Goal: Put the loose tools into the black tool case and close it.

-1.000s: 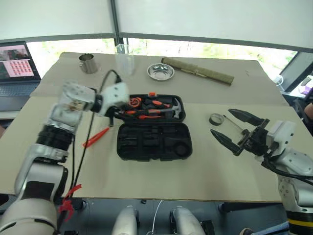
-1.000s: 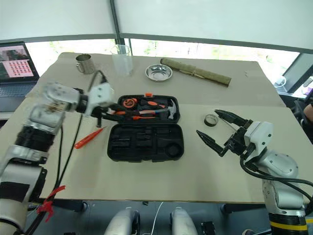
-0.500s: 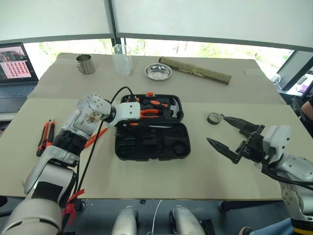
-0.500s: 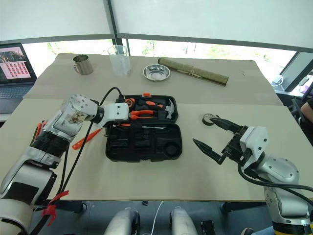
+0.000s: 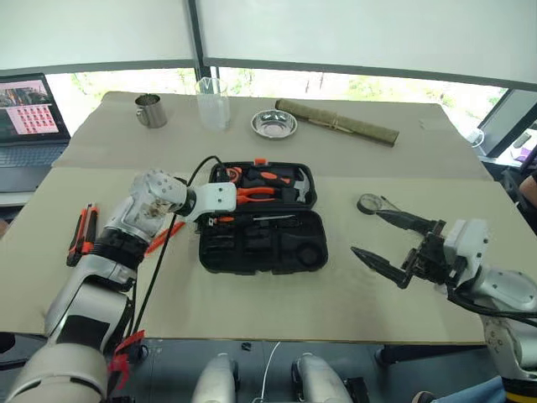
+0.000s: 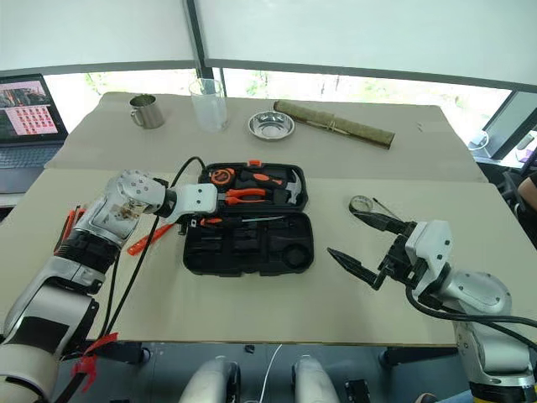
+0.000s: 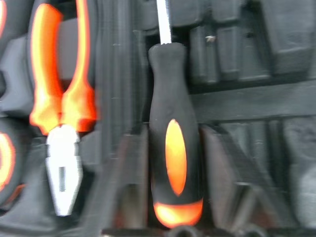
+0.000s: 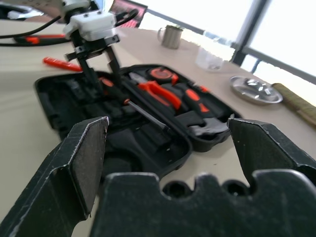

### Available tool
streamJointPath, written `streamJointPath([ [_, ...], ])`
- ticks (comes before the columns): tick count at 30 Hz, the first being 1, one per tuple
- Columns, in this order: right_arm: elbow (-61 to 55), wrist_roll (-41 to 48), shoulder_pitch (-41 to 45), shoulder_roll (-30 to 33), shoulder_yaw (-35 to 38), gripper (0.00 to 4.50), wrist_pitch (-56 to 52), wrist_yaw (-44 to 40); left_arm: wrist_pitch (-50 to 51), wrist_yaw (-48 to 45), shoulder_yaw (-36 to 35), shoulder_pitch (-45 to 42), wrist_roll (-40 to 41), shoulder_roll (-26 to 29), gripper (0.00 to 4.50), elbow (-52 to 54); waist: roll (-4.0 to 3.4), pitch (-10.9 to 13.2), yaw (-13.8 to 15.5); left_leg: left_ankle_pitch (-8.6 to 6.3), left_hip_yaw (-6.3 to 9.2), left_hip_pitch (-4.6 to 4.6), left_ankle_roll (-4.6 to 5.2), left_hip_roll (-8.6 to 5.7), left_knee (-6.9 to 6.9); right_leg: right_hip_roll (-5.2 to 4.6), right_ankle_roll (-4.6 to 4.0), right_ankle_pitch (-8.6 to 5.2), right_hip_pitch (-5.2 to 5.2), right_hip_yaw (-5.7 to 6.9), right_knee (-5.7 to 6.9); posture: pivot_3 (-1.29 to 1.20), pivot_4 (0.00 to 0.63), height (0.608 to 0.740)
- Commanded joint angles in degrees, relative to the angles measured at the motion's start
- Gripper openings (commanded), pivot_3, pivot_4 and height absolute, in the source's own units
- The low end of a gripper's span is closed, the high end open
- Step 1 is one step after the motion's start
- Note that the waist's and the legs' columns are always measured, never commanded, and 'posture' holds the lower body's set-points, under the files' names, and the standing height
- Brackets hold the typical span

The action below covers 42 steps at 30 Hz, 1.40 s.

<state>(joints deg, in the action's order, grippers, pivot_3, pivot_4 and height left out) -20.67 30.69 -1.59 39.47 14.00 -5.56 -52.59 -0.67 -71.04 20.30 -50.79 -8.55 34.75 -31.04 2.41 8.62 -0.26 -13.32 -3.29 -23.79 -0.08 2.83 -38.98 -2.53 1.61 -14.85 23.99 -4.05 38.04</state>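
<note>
Black tool case [image 5: 262,243] lies open mid-bench [image 5: 252,311]. L gripper [image 8: 98,57] is down in it w/ fingers [image 8: 112,58] apart either side of a black-and-orange screwdriver [image 7: 175,153] lying in the case beside the pliers [image 7: 61,106]; no squeeze visible. R gripper [image 5: 390,243] hovers over bench R of case, fingers wide apart, empty. Tape roll [image 5: 369,203] just beyond it. Orange tester screwdriver [image 5: 165,237] + utility knife [image 5: 81,235] lie loose L of case.

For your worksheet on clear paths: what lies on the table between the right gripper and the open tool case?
Nothing: in the left eye view only bare table separates the right gripper from the tool case. The tape roll sits off that line.
</note>
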Motion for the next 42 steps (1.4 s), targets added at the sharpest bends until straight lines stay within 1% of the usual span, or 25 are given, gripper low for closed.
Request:
streamJointPath([
  [1,0.23,2.07,1.96,1.50,1.49,4.50,-0.79,-1.83,-2.54,2.60,-5.86,-1.07,5.39,-1.79,3.45,1.01,0.02,0.01,0.15,0.00,0.01,-0.03,0.00,0.00,-0.03,0.00,0.01,0.01,0.01,0.00,0.00,0.00,0.150,0.740],
  [3,0.77,2.47,2.67,1.85,1.54,4.50,-1.26,-2.79,-0.76,1.61,-7.65,-1.04,7.87,-1.95,3.45,1.63,0.02,0.01,0.10,0.00,0.00,-0.08,0.00,0.00,-0.06,0.00,0.03,0.02,0.05,-0.01,-0.01,0.00,0.150,0.740],
  [5,1.22,2.66,3.35,2.08,1.42,4.50,-1.41,-3.52,-1.76,0.33,-8.49,-0.59,9.29,-1.75,3.45,1.86,0.02,0.01,0.03,0.00,0.01,-0.08,0.01,0.00,-0.02,0.01,0.03,0.02,0.06,-0.01,-0.02,0.00,0.150,0.740],
  [8,2.25,2.78,4.82,2.26,1.13,4.50,-1.22,-4.50,-2.06,-0.20,-9.51,0.45,10.58,-2.01,2.66,1.84,0.01,0.01,-0.14,0.00,0.01,-0.08,0.01,0.00,0.00,0.02,0.03,0.02,0.08,-0.01,-0.02,0.00,0.150,0.740],
  [12,3.19,2.36,6.98,1.39,0.34,4.50,-0.74,-4.86,-2.28,5.74,-12.46,3.13,12.02,-5.16,1.17,-1.51,0.01,0.01,-0.22,0.00,0.00,-0.05,0.01,0.00,-0.02,0.00,0.03,0.02,0.04,-0.02,-0.01,0.00,0.150,0.740],
  [15,3.61,1.93,7.80,0.75,-0.18,4.50,-0.38,-4.91,-2.92,7.65,-13.19,4.77,12.05,-6.26,0.08,-3.02,0.01,0.01,-0.30,0.00,0.02,-0.06,0.01,0.00,-0.01,0.01,0.03,0.02,0.05,-0.01,-0.01,0.00,0.150,0.740],
  [16,3.86,1.72,8.07,0.53,-0.37,4.50,-0.23,-4.94,-3.14,7.39,-12.79,5.50,11.80,-6.46,0.03,-3.14,0.02,0.01,-0.31,0.00,0.03,-0.07,0.01,0.00,-0.01,0.01,0.02,0.02,0.06,0.00,-0.01,0.00,0.150,0.740],
  [19,4.51,1.31,8.67,0.03,-0.76,4.50,0.19,-4.91,-2.43,6.76,-10.78,7.76,10.58,-7.24,0.03,-2.93,0.01,0.01,-0.36,0.00,0.03,-0.08,0.01,0.00,-0.01,0.00,0.02,0.03,0.06,-0.01,-0.01,0.00,0.150,0.740],
  [22,4.87,1.28,8.73,0.01,-0.77,4.50,0.47,-5.03,-2.79,6.97,-9.70,8.23,9.24,-7.39,0.03,-3.19,0.00,0.00,-0.21,0.00,0.03,-0.06,0.01,-0.01,-0.02,0.00,0.02,0.03,0.03,0.00,-0.01,0.00,0.150,0.740],
  [26,4.53,1.48,7.86,-0.31,-0.32,4.50,0.61,-4.54,0.43,10.51,-7.01,7.00,4.94,-7.67,0.03,-6.58,0.00,0.00,-0.19,0.00,0.02,-0.01,0.01,-0.02,-0.02,0.00,0.03,0.03,-0.03,-0.01,-0.02,0.00,0.150,0.740],
  [29,3.50,1.47,7.03,-0.94,-0.59,4.50,0.48,-3.80,4.29,9.30,-6.18,6.82,5.38,-8.91,0.03,-7.62,-0.08,-0.07,-0.13,0.00,0.05,0.09,0.01,-0.02,-0.02,0.00,0.03,0.03,-0.15,0.01,-0.02,0.00,0.150,0.740],
  [32,2.96,1.06,6.28,-1.33,-0.66,4.50,0.40,-3.05,4.99,8.91,-6.34,7.53,6.28,-9.38,0.03,-6.32,-0.11,-0.09,-0.14,-0.01,0.05,0.62,0.02,-0.03,0.05,0.00,0.06,0.00,-0.69,0.04,-0.13,0.00,0.150,0.740],
  [33,2.94,1.09,5.72,-1.41,0.27,4.50,0.36,-2.21,3.29,9.54,-8.79,8.05,8.56,-9.56,0.03,-5.34,-0.11,-0.09,-0.14,-0.01,0.06,0.71,0.02,-0.02,0.06,0.00,0.06,0.00,-0.80,0.05,-0.16,0.00,0.150,0.740],
  [35,3.29,1.43,3.98,-1.06,2.88,4.50,0.09,-1.05,-1.87,8.86,-14.53,9.30,14.15,-9.30,0.53,-3.28,-0.12,-0.09,-0.21,-0.01,0.06,0.73,0.02,-0.02,0.06,-0.01,0.06,0.00,-0.83,0.04,-0.17,0.00,0.150,0.740],
  [36,3.66,1.50,2.81,-0.70,4.31,4.50,0.20,-0.83,-4.36,6.82,-17.01,9.98,17.05,-8.60,0.67,-2.10,-0.11,-0.08,-0.27,-0.01,0.06,0.70,0.01,0.00,0.06,-0.01,0.06,0.00,-0.81,0.05,-0.17,0.00,0.150,0.740],
  [37,4.31,1.56,1.15,-0.29,6.08,4.50,0.45,-0.97,-6.07,4.92,-19.87,10.35,20.18,-7.67,0.93,-1.12,-0.11,-0.08,-0.30,-0.01,0.06,0.62,0.01,0.01,0.06,-0.01,0.06,0.00,-0.73,0.06,-0.18,0.00,0.150,0.740],
  [38,5.08,1.41,-0.42,-0.05,7.73,4.50,0.94,-1.13,-5.82,2.80,-22.63,10.41,23.73,-6.95,1.45,-0.28,-0.07,-0.05,-0.30,-0.01,0.07,0.54,0.01,0.01,0.06,-0.01,0.05,0.01,-0.65,0.06,-0.18,0.00,0.150,0.740],
  [39,6.17,0.74,-2.30,0.26,9.48,4.50,2.02,-1.58,-4.27,0.73,-25.05,10.44,26.93,-5.59,1.69,0.85,-0.03,-0.03,-0.28,-0.01,0.08,0.42,0.01,0.02,0.06,-0.01,0.04,0.01,-0.55,0.08,-0.17,0.00,0.150,0.740],
  [42,9.56,-1.36,-6.92,0.66,13.55,4.50,4.81,-1.79,-1.05,-4.96,-28.67,12.63,32.36,-0.67,2.76,5.17,0.00,-0.01,-0.38,-0.01,0.11,0.37,0.01,0.02,0.06,-0.01,0.03,0.01,-0.50,0.10,-0.17,0.00,0.150,0.740],
])
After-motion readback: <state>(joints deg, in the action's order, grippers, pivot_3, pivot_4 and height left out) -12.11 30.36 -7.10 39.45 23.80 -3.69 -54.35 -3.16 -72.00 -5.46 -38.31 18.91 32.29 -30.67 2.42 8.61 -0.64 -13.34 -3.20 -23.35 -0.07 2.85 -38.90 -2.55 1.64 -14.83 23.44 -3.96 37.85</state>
